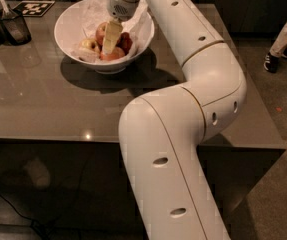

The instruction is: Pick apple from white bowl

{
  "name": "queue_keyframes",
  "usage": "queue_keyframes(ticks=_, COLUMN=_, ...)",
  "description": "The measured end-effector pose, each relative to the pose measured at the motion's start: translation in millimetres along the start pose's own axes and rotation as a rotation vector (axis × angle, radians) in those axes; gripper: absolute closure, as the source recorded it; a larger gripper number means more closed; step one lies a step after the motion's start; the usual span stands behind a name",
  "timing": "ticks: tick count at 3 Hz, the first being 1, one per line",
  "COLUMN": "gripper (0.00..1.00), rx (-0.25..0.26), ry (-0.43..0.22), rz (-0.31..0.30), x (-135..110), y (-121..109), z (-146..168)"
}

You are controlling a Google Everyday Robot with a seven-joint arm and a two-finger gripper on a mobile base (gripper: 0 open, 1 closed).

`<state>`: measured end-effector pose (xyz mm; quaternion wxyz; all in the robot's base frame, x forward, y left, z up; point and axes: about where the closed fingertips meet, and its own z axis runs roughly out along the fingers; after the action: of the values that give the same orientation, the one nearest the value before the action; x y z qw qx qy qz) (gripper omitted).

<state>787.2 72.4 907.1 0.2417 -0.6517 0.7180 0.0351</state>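
Note:
The white bowl (pixel 68 39) stands at the back of the grey table, lined with crinkled white paper. Several apples lie in it. The red-orange apple (pixel 100 33) with a paler patch sits in the middle. A smaller yellow-green apple (pixel 89 45) lies to its left and a darker red apple (pixel 126 42) to its right. Another reddish apple (pixel 114 55) lies at the front. My gripper (pixel 109 44) reaches down into the bowl from above, right beside the red-orange apple and partly hiding it. I cannot tell whether it touches the apple.
A small dark cup (pixel 16 28) with a utensil stands at the back left, next to a black-and-white marker tag (pixel 33 8). My arm's large elbow (pixel 208 94) hangs over the table's right part. A person's legs and shoes (pixel 283 49) stand at the far right.

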Motion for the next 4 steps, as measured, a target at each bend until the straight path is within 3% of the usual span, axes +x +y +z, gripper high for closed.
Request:
queue_keyframes(ticks=1, gripper=0.88, rx=0.0, ry=0.0, rz=0.0, x=0.0, y=0.0, z=0.0)
queue_keyframes(ticks=2, gripper=1.0, rx=0.0, ry=0.0, rz=0.0, x=0.0, y=0.0, z=0.0)
queue_keyframes(ticks=4, gripper=1.0, rx=0.0, ry=0.0, rz=-0.001, x=-1.9, y=-0.9, z=-3.6)
